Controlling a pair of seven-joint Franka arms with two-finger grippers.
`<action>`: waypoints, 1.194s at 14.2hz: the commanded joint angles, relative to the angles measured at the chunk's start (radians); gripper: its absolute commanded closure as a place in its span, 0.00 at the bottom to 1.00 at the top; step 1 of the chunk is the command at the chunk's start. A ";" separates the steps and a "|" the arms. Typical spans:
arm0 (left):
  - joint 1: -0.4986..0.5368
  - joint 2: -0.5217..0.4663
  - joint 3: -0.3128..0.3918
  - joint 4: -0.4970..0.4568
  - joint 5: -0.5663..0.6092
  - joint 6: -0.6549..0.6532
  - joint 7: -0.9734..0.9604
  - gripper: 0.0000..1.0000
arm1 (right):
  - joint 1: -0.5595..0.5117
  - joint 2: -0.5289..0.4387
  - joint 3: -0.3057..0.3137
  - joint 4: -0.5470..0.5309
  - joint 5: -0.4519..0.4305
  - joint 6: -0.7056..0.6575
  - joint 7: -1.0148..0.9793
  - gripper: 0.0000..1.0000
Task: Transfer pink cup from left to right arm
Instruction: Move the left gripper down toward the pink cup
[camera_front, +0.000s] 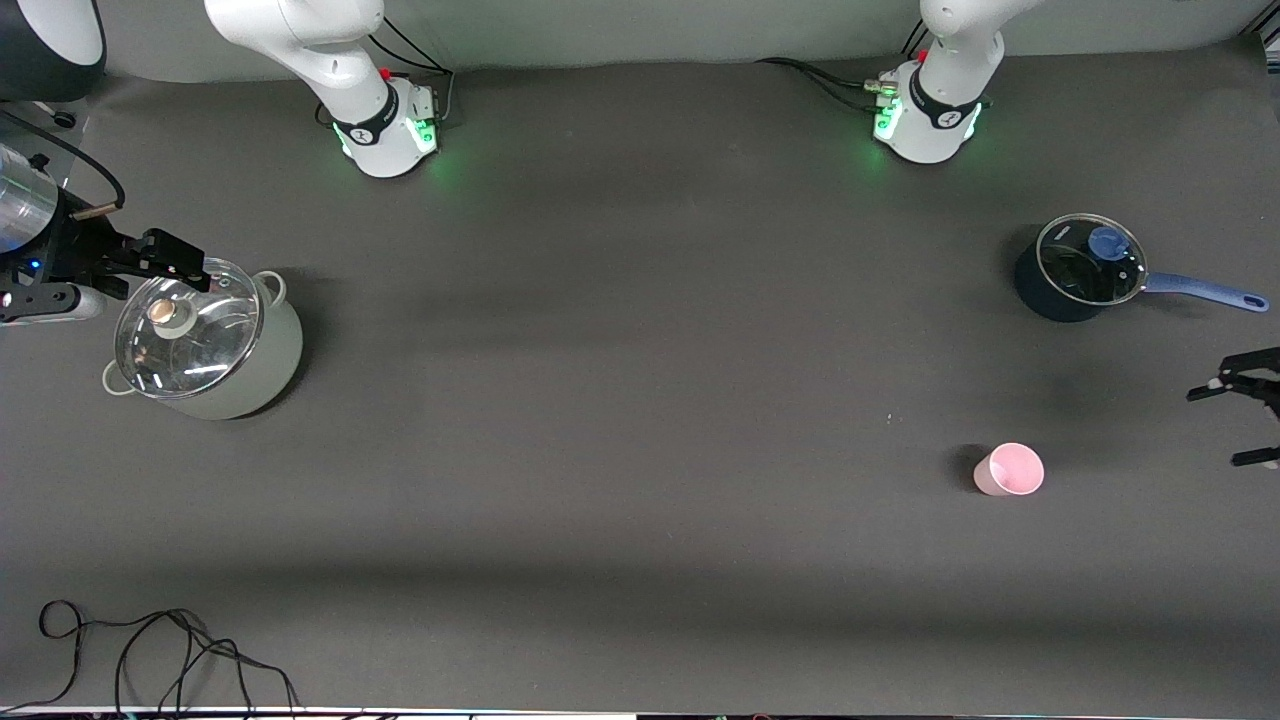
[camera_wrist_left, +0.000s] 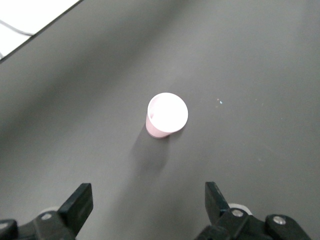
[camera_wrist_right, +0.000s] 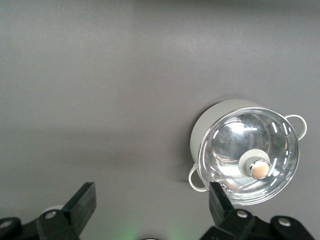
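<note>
Pink cup (camera_front: 1010, 470): stood upright, mouth up, on the bare table (camera_front: 640, 420) toward the left arm's end, well clear of both pots, so that it can be approached from any side. Blue saucepan (camera_front: 1078, 268), lidded, is found at about 1 o'clock from the cup in the front view, farther from the front camera.

Left gripper (camera_front: 1245, 422): held in the air at about 3 o'clock from the cup in the front view, near it but apart; jaws spread wide, nothing grasped. In the left wrist view the cup (camera_wrist_left: 167, 115) is framed ahead of the parted fingertips (camera_wrist_left: 80, 199), judged a set-up for the pick.

Right gripper (camera_front: 170, 258): parked over the rim of the grey-green pot (camera_front: 205, 340), jaws wide, empty, waiting for the handover.
</note>
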 joint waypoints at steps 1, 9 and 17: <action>0.053 0.088 -0.010 0.004 -0.122 0.018 0.217 0.00 | 0.004 -0.006 -0.004 -0.001 -0.012 0.006 -0.004 0.00; 0.070 0.245 -0.013 -0.205 -0.549 0.127 0.825 0.00 | -0.025 -0.005 0.002 0.000 -0.009 0.002 -0.007 0.00; 0.012 0.328 -0.030 -0.256 -0.742 0.146 1.000 0.00 | -0.019 0.030 -0.005 0.025 -0.009 -0.007 -0.009 0.00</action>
